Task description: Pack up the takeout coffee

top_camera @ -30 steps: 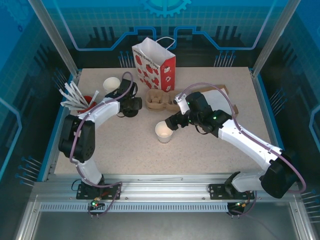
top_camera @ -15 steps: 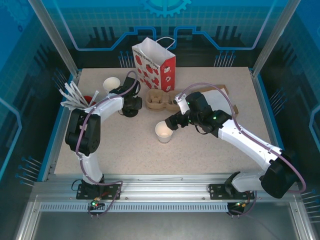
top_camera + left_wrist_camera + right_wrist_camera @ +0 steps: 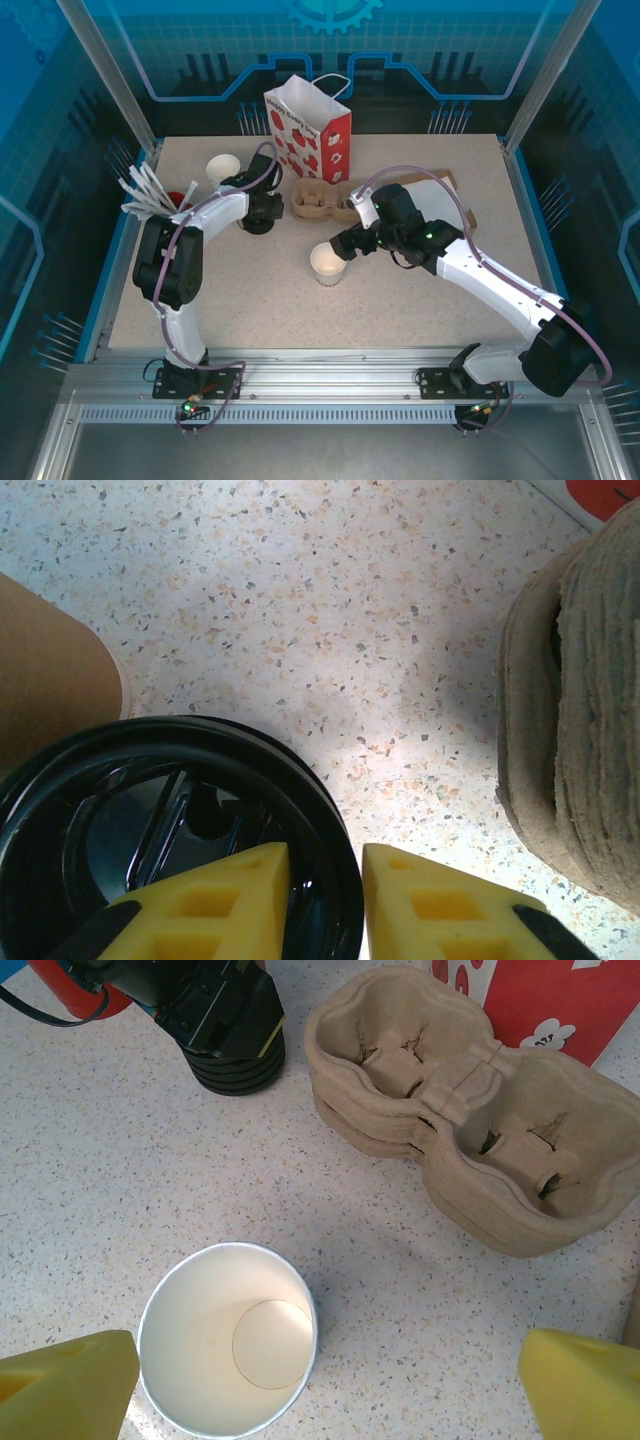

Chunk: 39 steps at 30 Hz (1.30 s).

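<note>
On the speckled worktop (image 3: 330,610), a lid (image 3: 150,810) is straddled at its rim by the left gripper (image 3: 326,900). The right gripper (image 3: 325,1385) is spread wide, empty, near a cup (image 3: 228,1335).

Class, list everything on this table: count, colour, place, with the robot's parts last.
paper bag: one, red and white, far edge.
cup carriers: stack, brown, before the bag.
open cup: one, white, centre.
lids: stack, black, left of carriers.
spare cups: white, far left, count unclear.
straws: bunch, white, left edge.
flat card: one, brown, under right arm.
left gripper: one, yellow fingers, astride top lid's rim.
right gripper: one, yellow fingers, open, near open cup.
</note>
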{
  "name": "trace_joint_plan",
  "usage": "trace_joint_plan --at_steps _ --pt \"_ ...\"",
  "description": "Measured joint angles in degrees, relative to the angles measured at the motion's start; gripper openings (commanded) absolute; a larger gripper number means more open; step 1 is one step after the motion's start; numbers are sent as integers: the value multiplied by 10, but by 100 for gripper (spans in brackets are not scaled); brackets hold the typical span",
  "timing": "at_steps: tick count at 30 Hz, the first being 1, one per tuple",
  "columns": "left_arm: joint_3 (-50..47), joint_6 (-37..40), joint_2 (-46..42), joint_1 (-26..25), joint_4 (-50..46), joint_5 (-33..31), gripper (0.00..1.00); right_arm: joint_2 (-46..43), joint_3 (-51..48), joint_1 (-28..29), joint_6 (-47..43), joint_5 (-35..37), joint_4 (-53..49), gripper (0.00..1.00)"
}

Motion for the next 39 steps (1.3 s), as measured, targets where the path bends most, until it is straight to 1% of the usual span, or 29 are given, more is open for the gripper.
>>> trace_joint_plan --at_steps 3,12,17,30,39 --pt "0 1 0 0 0 0 25 0 -2 0 0 0 2 99" --pt "5 6 2 0 -4 -3 30 0 -9 0 0 -1 3 99" --pt "7 11 9 0 -6 -6 30 0 -9 0 0 -2 3 99" --pt "7 12 10 -2 -13 -10 20 0 -12 0 0 -2 4 99" --pt "7 12 1 -2 -19 -10 16 0 -12 0 2 -2 3 99"
